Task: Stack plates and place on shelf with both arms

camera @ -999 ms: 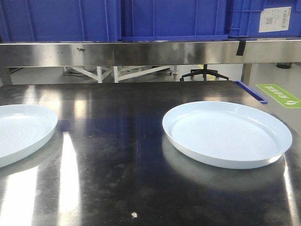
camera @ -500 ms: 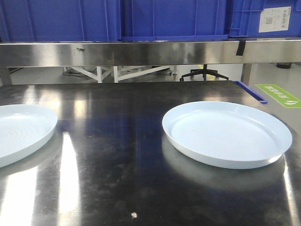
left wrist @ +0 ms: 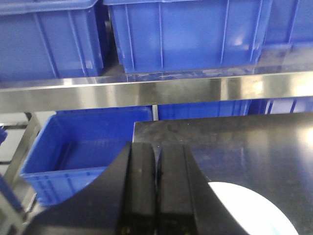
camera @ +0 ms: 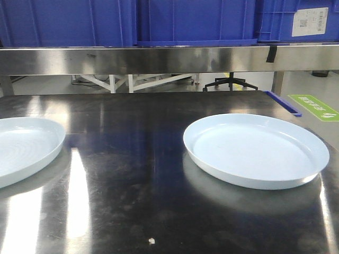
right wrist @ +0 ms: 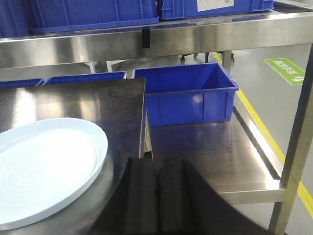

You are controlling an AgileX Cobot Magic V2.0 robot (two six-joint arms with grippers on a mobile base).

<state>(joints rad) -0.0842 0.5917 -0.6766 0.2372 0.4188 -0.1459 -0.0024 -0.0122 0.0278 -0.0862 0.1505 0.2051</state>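
Two pale blue-white plates lie flat and apart on the dark steel table (camera: 132, 174). The right plate (camera: 255, 150) shows whole in the front view; the left plate (camera: 24, 148) is cut off by the frame's left edge. Neither arm appears in the front view. My left gripper (left wrist: 157, 147) is shut with nothing in it, hovering by the table's left edge, the left plate (left wrist: 254, 208) just to its right. My right gripper (right wrist: 157, 164) is shut and empty too, near the table's right edge, with the right plate (right wrist: 44, 166) to its left.
A steel shelf rail (camera: 169, 58) runs across the back with blue bins (camera: 196, 21) on it. A blue bin (left wrist: 78, 152) sits below the table's left side, another blue bin (right wrist: 190, 98) on a lower steel shelf to the right. A steel post (right wrist: 298, 142) stands at far right.
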